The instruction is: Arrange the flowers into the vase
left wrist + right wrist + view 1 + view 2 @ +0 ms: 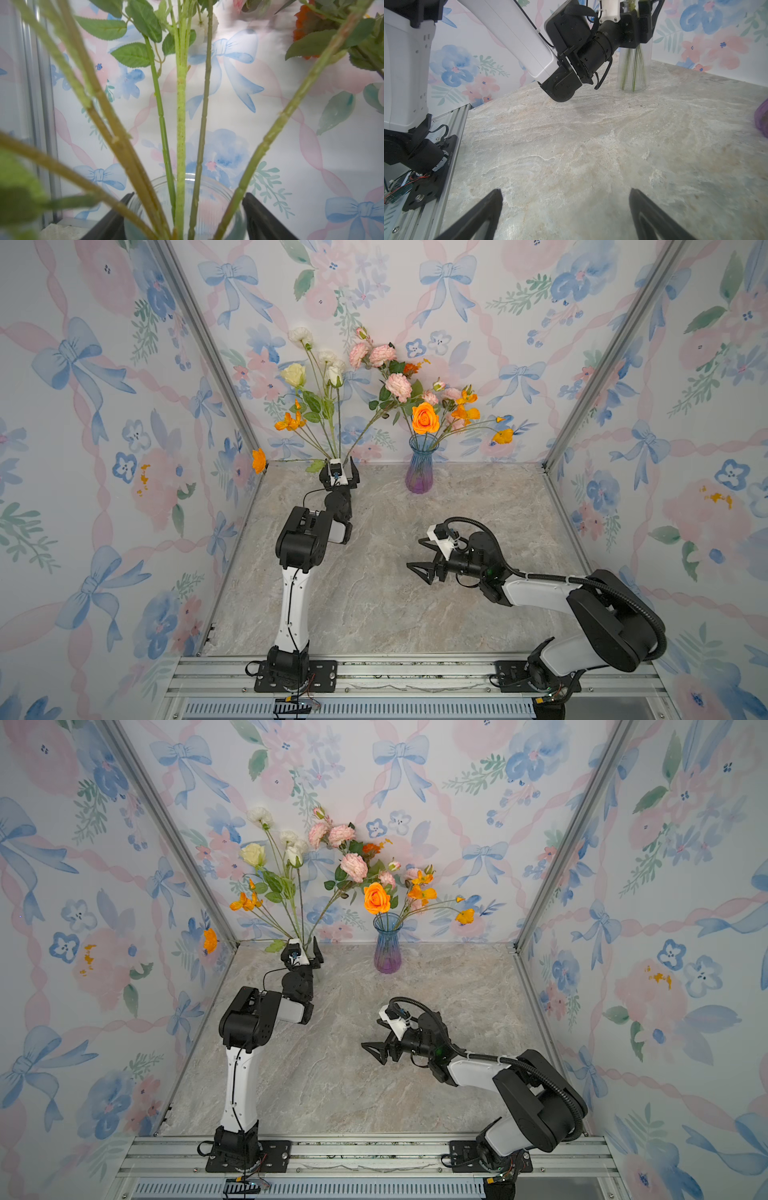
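Note:
The blue-to-purple glass vase (419,472) (387,955) stands at the back middle and holds an orange rose (424,418), pink blooms and small orange flowers. To its left, more flowers (328,369) (white, cream, pink and orange) fan out of a clear ribbed glass jar (209,207) (633,68). My left gripper (338,466) (187,196) is open, its fingers flanking the jar's neck among the green stems (180,124). My right gripper (414,553) (565,190) hangs open and empty over the bare marble, well in front of the vase.
Floral wallpaper walls close in the back and both sides, with aluminium posts (208,348) in the back corners. One orange bloom (258,460) leans out toward the left wall. The marble tabletop (374,593) ends at a metal rail (395,672) at the front.

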`<state>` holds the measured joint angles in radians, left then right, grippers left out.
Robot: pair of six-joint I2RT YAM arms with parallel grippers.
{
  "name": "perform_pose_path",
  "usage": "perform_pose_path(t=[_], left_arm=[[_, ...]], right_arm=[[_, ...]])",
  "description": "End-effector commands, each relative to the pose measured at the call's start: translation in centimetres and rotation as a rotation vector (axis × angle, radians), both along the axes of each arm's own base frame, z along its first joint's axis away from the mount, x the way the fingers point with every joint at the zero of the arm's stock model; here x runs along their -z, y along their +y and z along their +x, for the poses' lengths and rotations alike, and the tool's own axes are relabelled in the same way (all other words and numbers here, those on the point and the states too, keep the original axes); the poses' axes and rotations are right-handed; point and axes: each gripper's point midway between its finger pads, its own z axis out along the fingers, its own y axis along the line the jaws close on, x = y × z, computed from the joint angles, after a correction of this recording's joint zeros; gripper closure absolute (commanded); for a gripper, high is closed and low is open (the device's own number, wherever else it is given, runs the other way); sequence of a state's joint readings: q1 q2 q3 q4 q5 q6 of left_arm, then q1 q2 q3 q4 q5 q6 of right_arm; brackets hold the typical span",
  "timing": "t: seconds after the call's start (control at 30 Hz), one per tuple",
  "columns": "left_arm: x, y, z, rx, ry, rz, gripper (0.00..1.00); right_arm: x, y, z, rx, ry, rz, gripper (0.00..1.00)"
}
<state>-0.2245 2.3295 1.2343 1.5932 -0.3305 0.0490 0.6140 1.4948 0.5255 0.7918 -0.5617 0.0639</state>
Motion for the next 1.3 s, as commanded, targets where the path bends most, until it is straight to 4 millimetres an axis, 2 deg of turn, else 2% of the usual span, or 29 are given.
perform_pose_path(t=[0.0,0.2,0.37,0.5,0.6,0.8,0.87,0.9,1.0,1.03,1.1,1.17,1.27], left_arm=[[-4.0,0.7,-2.0,-0.029,-0.151,-0.047,0.02],[-3.1,1.5,-3.5,-0.043,-0.113,-0.093,0.02],[-2.7,2.0,-7.8,-0.073,-0.060,-0.149,0.02],[-2.7,2.2,-13.3,-0.115,-0.001,-0.191,0.02],[-2.0,3.6,-18.3,-0.150,0.056,-0.252,0.02],[0.2,6.6,-26.7,-0.199,0.201,-0.304,0.02],[1.0,7.4,-28.3,-0.208,0.254,-0.287,0.02],[0.6,7.9,-29.2,-0.214,0.253,-0.301,0.02],[1.9,9.5,-31.2,-0.274,0.298,-0.256,0.02],[2.0,10.3,-32.0,-0.305,0.288,-0.258,0.02],[2.2,10.5,-32.6,-0.306,0.293,-0.212,0.02],[3.5,11.1,-32.8,-0.325,0.328,-0.162,0.02],[5.6,12.0,-32.6,-0.333,0.374,-0.140,0.02]], right_arm=[[-1.5,0.2,0.6,-0.008,-0.032,0.037,0.03],[-1.6,0.2,0.5,-0.006,-0.035,0.042,0.03],[-2.4,-0.5,0.9,0.009,-0.017,0.111,0.03],[-4.0,-2.5,2.0,0.050,0.017,0.260,0.03],[-5.2,-5.0,3.4,0.101,0.046,0.383,0.03],[-4.5,-11.6,7.7,0.334,0.140,0.444,0.03],[-4.3,-12.5,8.5,0.380,0.153,0.416,0.03],[-4.1,-12.4,8.7,0.392,0.150,0.376,0.03],[-2.7,-11.1,8.6,0.449,0.124,0.125,0.03],[-3.0,-10.5,8.2,0.461,0.097,0.037,0.03],[-4.3,-10.0,7.5,0.476,0.052,-0.047,0.03],[-5.6,-10.9,7.1,0.537,0.034,-0.079,0.03],[-5.7,-14.7,6.6,0.710,0.035,-0.180,0.03]])
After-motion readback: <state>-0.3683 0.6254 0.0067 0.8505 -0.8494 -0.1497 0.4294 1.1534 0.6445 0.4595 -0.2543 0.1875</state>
